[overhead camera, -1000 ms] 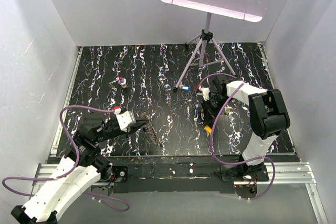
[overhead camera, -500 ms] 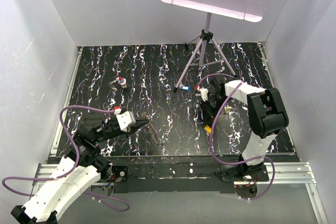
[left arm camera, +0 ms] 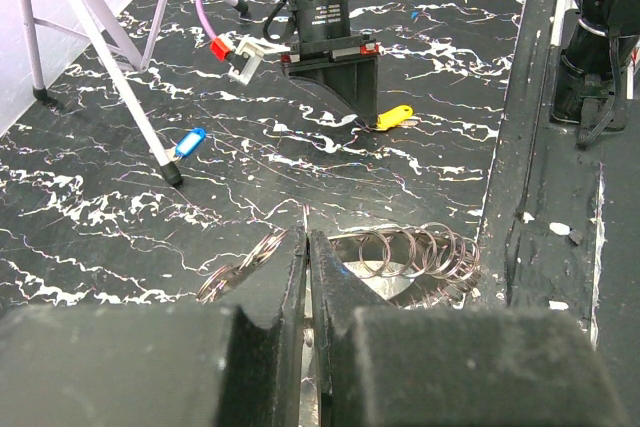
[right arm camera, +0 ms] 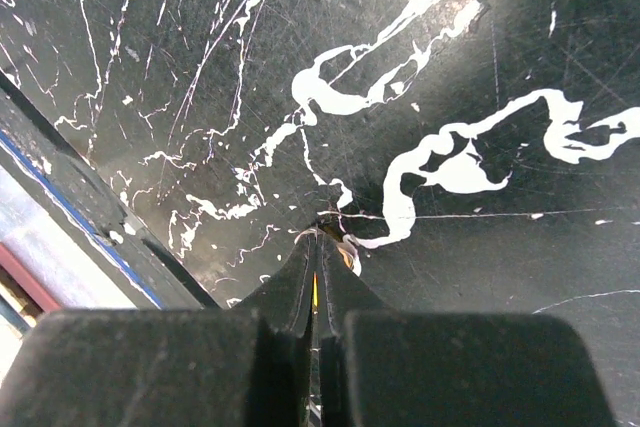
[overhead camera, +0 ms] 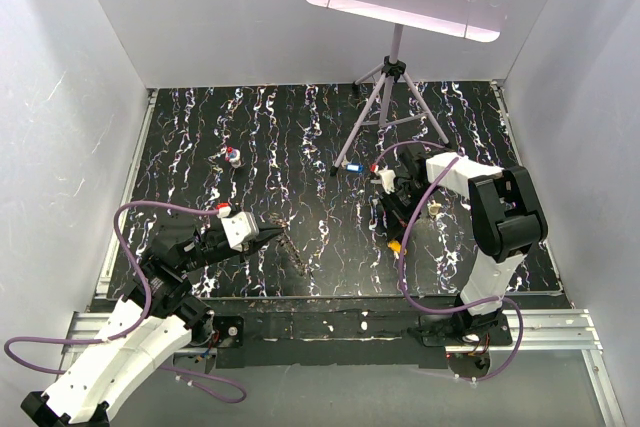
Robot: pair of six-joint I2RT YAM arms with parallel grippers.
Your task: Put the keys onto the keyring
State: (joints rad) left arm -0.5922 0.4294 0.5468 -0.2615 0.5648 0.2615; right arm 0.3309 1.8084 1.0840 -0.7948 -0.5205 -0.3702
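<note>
The keyring (left arm camera: 420, 247) sits at the near-left part of the black, white-veined table (overhead camera: 300, 127), close to its front edge and right at the tips of the left gripper (left arm camera: 307, 242); from the left wrist view it reads as a run of thin, silvery wire loops, packed like a coil, fanning out on both sides of the fingers, with a pale flat patch showing just behind them; from above it is only a short grey-tan streak with a ragged edge; the left gripper is clamped shut on it, fingers pressed together with no gap, though whether the ring rests on the table or hangs just off it cannot be told; well apart to the right, the right gripper (right arm camera: 318, 232) points down with its tips at the table, fingers closed, a thin yellow edge showing in the seam between them; the yellow key (left arm camera: 394, 118) sticks out sideways from those tips, its glossy head low over the surface; a blue key (left arm camera: 190, 142) lies just beside a foot of the grey tripod stand (overhead camera: 392, 72); a beige key (overhead camera: 434, 209) lies near the right arm; a white, red-topped thing (overhead camera: 233, 154) lies far left, too small to read further.
</note>
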